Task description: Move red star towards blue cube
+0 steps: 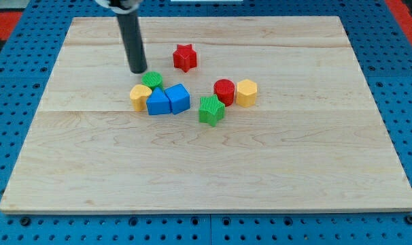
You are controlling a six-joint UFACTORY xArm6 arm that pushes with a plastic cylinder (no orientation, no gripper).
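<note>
The red star [184, 57] lies on the wooden board near the view's top centre. The blue cube [179, 99] sits below it, touching a blue wedge-like block [158, 103] on its left. My tip [138, 70] is at the end of the dark rod, left of the red star and just above-left of a green round block [152, 80]. The tip is apart from the star by about one star-width or more.
A yellow block [139, 96] sits left of the blue pair. A green star [211, 110], a red cylinder [224, 91] and a yellow hexagonal block [246, 92] cluster to the right. The board's edge [206, 207] borders a blue pegboard.
</note>
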